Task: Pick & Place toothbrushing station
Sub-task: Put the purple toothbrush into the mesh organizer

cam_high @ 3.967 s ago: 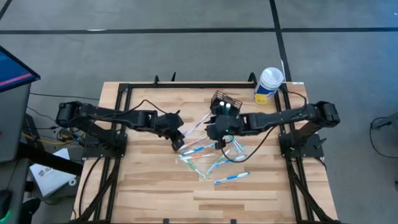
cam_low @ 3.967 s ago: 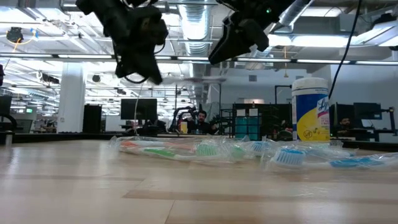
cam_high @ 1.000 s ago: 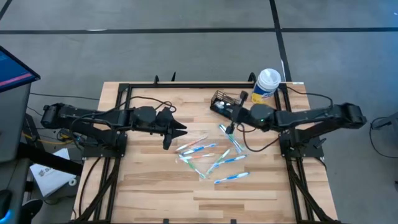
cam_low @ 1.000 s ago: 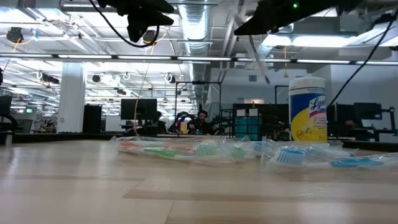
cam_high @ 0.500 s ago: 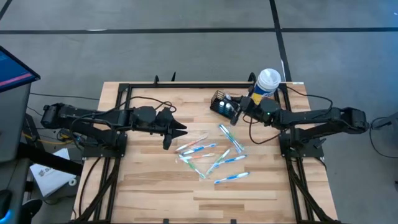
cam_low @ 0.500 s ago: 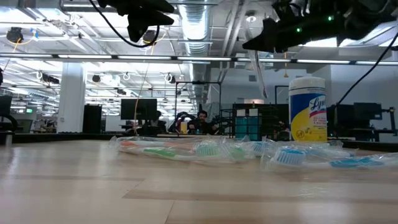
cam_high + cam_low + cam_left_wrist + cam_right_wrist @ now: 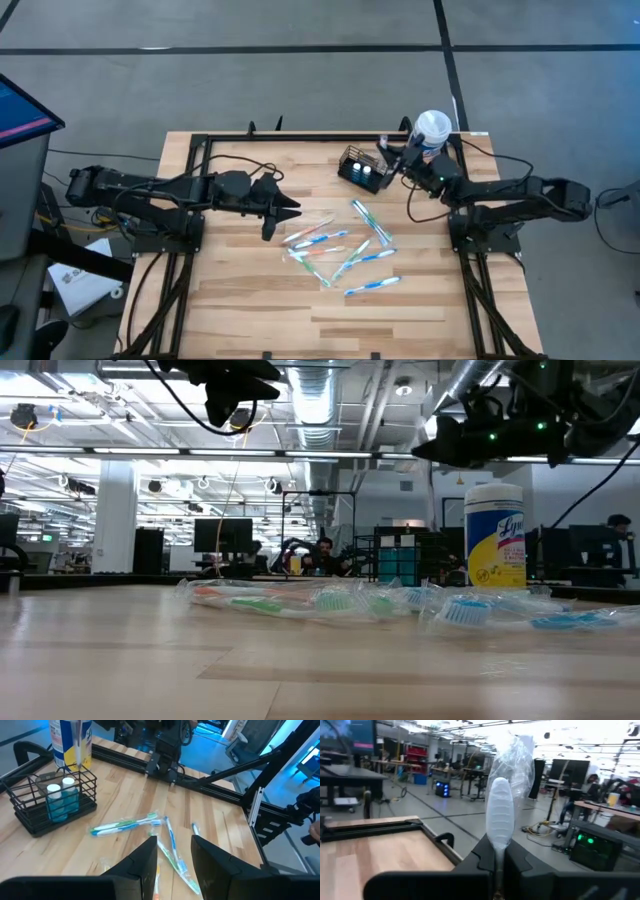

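1. The light wooden slatted table (image 7: 250, 300) with its black metal frame fills the middle of the high view. Its lowest quarter is bare planks, so I judge there is plenty of open room there.

2. The left arm waits at centre left of the high view, with the left gripper (image 7: 283, 212) hovering just left of the toothbrush pile. In its wrist view the two fingers stand a narrow gap apart and hold nothing.

3. The right arm reaches in from the right edge toward the upper middle of the high view. The right gripper (image 7: 392, 158) hangs between the caddy and the canister. In the right wrist view its fingers are closed on a clear-wrapped white toothbrush (image 7: 500, 820), held upright. I judge this is so the brush can go down handle-first into the caddy.

4. The tall white-lidded white, yellow and blue cylindrical canister (image 7: 430, 135) stands at the table's upper right corner. It sits close beside the gripper, so I would watch for a knock on that side.

5. The toothbrushing station, a small black rectangular wire-mesh caddy (image 7: 362, 168), sits at upper centre, near the back rail. The left wrist view shows two blue white-capped tubes (image 7: 62, 797) inside it, which leaves limited free room.

6. The loose wrapped toothbrushes (image 7: 345, 250) lie scattered at table centre, well apart from every edge.
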Available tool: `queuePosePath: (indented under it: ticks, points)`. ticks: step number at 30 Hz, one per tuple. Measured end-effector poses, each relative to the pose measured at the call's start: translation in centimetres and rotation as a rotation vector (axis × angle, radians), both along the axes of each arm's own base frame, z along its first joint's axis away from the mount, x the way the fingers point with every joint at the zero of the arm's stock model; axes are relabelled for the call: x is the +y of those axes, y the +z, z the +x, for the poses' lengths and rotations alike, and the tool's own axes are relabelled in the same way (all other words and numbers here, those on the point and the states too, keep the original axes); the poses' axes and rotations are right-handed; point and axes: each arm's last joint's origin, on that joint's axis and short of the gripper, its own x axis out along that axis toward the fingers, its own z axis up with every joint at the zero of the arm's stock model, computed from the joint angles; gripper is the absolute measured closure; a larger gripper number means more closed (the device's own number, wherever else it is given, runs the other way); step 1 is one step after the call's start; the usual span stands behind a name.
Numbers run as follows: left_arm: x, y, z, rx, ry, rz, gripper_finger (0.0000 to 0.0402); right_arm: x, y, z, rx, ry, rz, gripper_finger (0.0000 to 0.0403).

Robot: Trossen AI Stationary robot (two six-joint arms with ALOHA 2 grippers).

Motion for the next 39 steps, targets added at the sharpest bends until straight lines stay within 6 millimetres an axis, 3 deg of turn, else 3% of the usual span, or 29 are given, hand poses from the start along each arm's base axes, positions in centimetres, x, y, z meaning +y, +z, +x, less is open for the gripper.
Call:
queuePosePath:
  ticks: [15, 39]
  points:
    - [0.0, 0.2, 0.1, -0.016, 0.002, 0.008, 0.0291, -1.9, -0.8, -1.4, -0.062, 0.009, 0.065, 0.0403]
    - [0.0, 0.2, 0.1, -0.025, 0.001, 0.008, 0.0291, -0.9, -2.8, -3.1, -0.117, 0.016, 0.071, 0.0398]
